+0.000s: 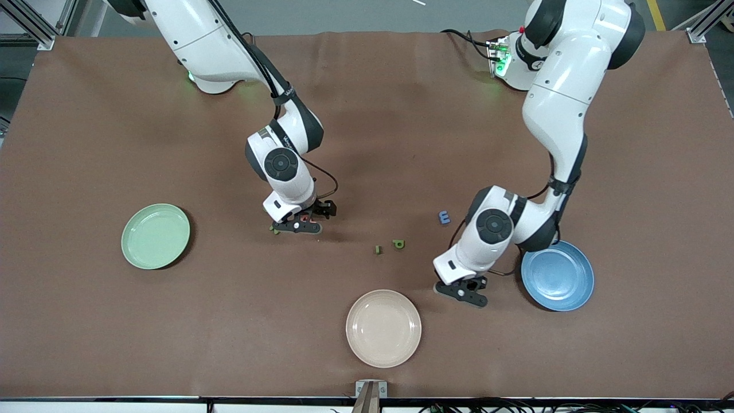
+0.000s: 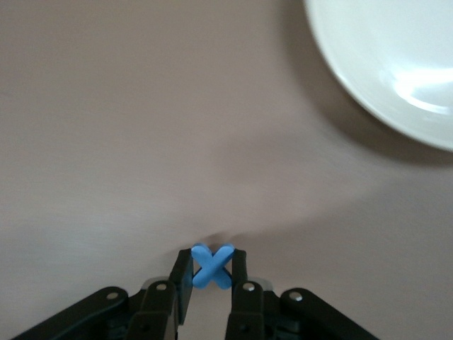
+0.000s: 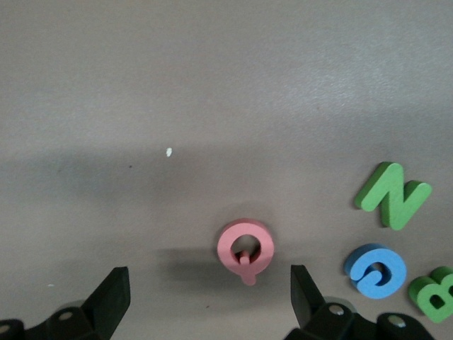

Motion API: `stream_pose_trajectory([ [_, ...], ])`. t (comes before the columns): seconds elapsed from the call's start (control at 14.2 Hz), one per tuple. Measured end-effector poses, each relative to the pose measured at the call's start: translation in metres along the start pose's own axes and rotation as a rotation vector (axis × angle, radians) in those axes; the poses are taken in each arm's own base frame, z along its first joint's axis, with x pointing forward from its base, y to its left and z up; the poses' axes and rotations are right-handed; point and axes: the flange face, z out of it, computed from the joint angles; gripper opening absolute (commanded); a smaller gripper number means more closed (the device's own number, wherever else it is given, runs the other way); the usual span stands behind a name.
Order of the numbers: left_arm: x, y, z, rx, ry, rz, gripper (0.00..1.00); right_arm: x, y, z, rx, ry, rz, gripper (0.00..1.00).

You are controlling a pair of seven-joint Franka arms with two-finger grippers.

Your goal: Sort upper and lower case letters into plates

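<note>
Left claw (image 2: 211, 273) pinching a blue X (image 2: 212, 266), low between cream plate (image 1: 383, 327) and blue plate (image 1: 557, 276); seen only by left wrist. Right claw (image 3: 209, 297) spread over a pink Q (image 3: 245, 249) flat on the tabletop (image 1: 86, 143), beside green N (image 3: 393, 195), blue letter (image 3: 375, 270), green B (image 3: 433, 293). Mint plate (image 1: 155, 236) toward right arm's end.

My brown table (image 1: 114, 321) and what lies on it.
On it I see a mint plate (image 1: 155, 236), a cream plate (image 1: 383, 328), a blue plate (image 1: 557, 276), and loose letters: pink Q (image 3: 245, 250), green N (image 3: 393, 195), blue m (image 1: 444, 217).
</note>
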Motion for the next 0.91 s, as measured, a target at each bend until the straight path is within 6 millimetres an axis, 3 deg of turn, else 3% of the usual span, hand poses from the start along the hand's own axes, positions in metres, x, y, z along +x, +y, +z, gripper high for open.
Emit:
stream_pose_trajectory([
  [0.21, 0.001, -0.103, -0.048, 0.053, -0.023, -0.105, 0.00, 0.002, 0.007, 0.011, -0.013, -0.010, 0.007, 0.96],
  [0.35, -0.019, -0.166, -0.062, 0.078, -0.111, -0.181, 0.00, 0.001, 0.008, 0.018, -0.019, -0.016, 0.006, 0.79],
  [0.49, -0.041, -0.192, -0.060, 0.088, -0.217, -0.222, 0.01, 0.001, 0.008, 0.020, -0.019, -0.015, 0.006, 0.61],
  [0.56, -0.050, -0.197, -0.056, 0.090, -0.262, -0.234, 0.08, 0.002, 0.007, 0.018, -0.016, -0.012, 0.006, 0.53],
  [0.63, -0.061, -0.202, -0.050, 0.090, -0.297, -0.247, 0.19, 0.004, 0.006, 0.016, -0.013, -0.008, 0.007, 0.49],
  [0.7, -0.073, -0.206, -0.043, 0.089, -0.325, -0.257, 0.49, 0.005, 0.006, 0.013, -0.011, -0.005, 0.008, 0.45],
  [0.77, -0.083, -0.212, -0.036, 0.088, -0.348, -0.269, 0.99, 0.007, 0.006, 0.012, -0.010, -0.003, 0.010, 0.42],
  [0.91, -0.094, -0.221, -0.030, 0.085, -0.369, -0.286, 1.00, 0.010, 0.009, 0.012, -0.009, -0.001, 0.016, 0.36],
])
